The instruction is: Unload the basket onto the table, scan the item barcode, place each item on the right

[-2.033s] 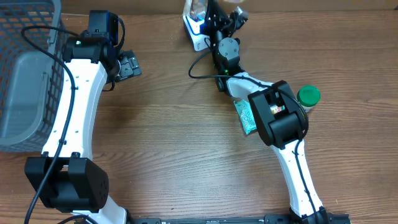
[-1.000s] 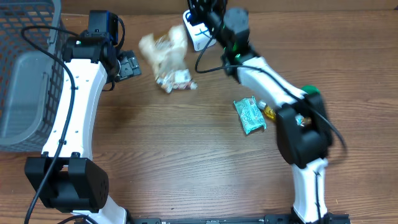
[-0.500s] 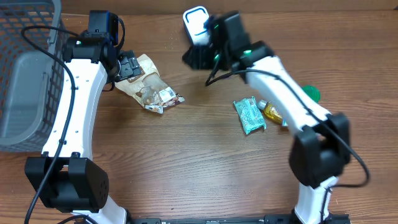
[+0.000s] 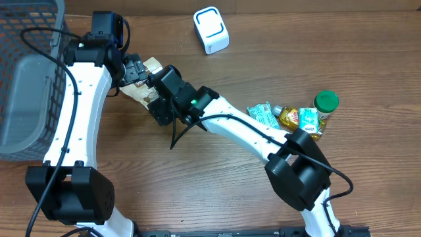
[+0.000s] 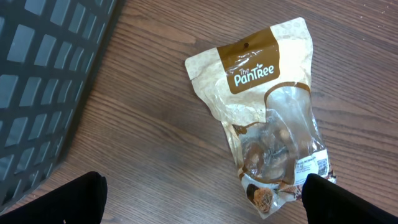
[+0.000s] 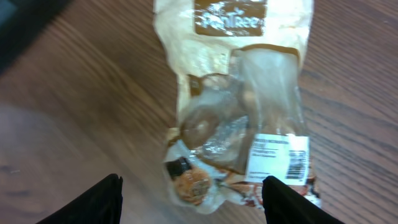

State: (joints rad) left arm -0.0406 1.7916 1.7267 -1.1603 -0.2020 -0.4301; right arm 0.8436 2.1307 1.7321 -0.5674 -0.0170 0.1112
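Note:
The item is a tan "The PanTree" snack bag [image 5: 267, 124] lying flat on the wooden table, its white barcode label [image 6: 280, 155] facing up near its lower end. From above, only its edges [image 4: 138, 94] show past the right arm. My right gripper [image 6: 189, 205] hovers open over the bag's lower end, not gripping it; its black head [image 4: 160, 104] covers most of the bag from above. My left gripper [image 5: 202, 205] is wide open beside the bag and holds nothing [image 4: 135, 71]. The white scanner [image 4: 211, 29] stands at the back.
A dark mesh basket [image 4: 26, 72] fills the left edge, close to my left gripper [image 5: 43, 81]. On the right lie a green packet [image 4: 261, 113], a yellow bottle and a jar with a green cap [image 4: 306, 117].
My right arm swung left from the scanner and now hangs over the bag. Its jaws opened and the bag came to rest on the table beside my left gripper.

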